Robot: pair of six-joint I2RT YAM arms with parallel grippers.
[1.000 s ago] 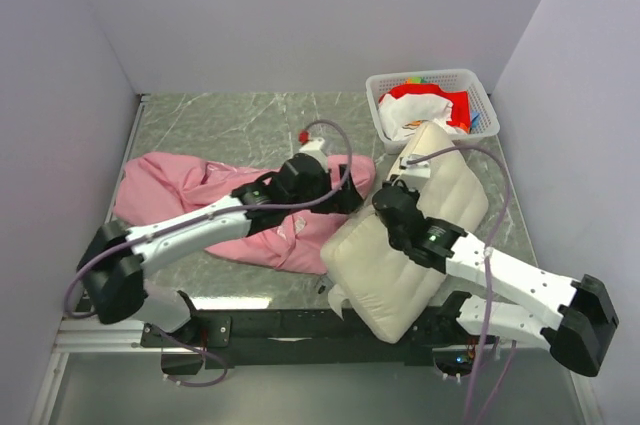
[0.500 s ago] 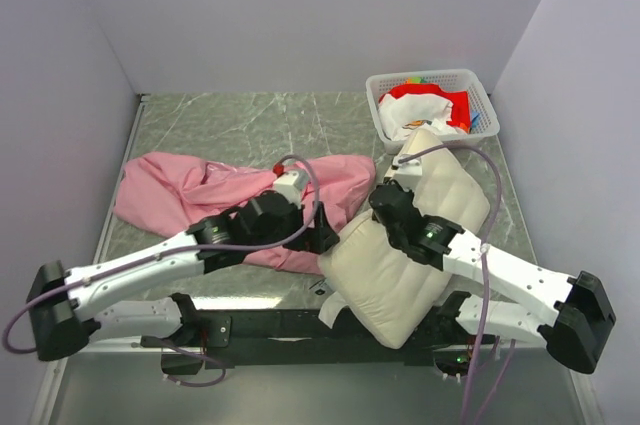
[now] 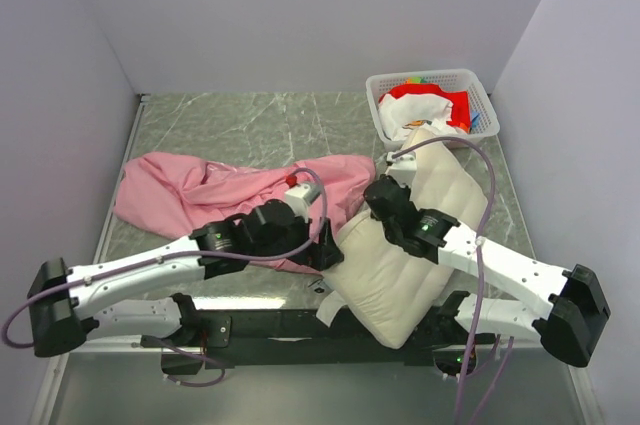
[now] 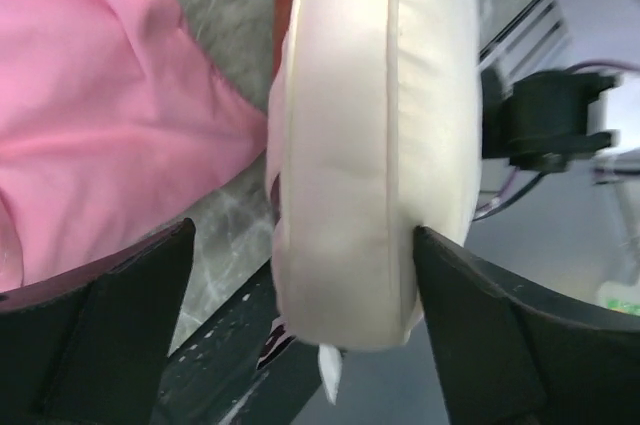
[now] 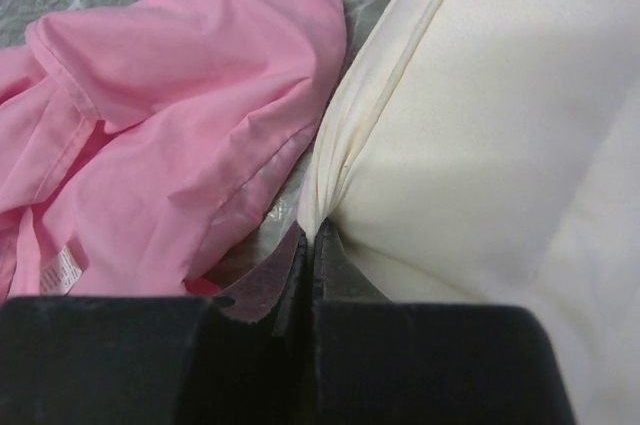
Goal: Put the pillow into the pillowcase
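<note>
The right pincer [image 5: 310, 243] is pressed tight on the edge seam of the cream pillow [image 3: 380, 280], which lies slanting at the lower right of the worktop [image 3: 250, 125]. The left pincer [image 4: 302, 245] stands spread wide, facing the pillow's narrow edge, beside the crumpled pink pillowcase [image 3: 190, 190] at centre left.

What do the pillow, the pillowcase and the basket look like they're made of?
Pillow: cream woven fabric, matte, over soft filling; it puffs between stitched seams. Pillowcase: thin pink cloth, likely cotton or a blend, matte; it lies in fine wrinkles and folds. Basket: white plastic, probably, slightly glossy; moulded lattice walls.
</note>
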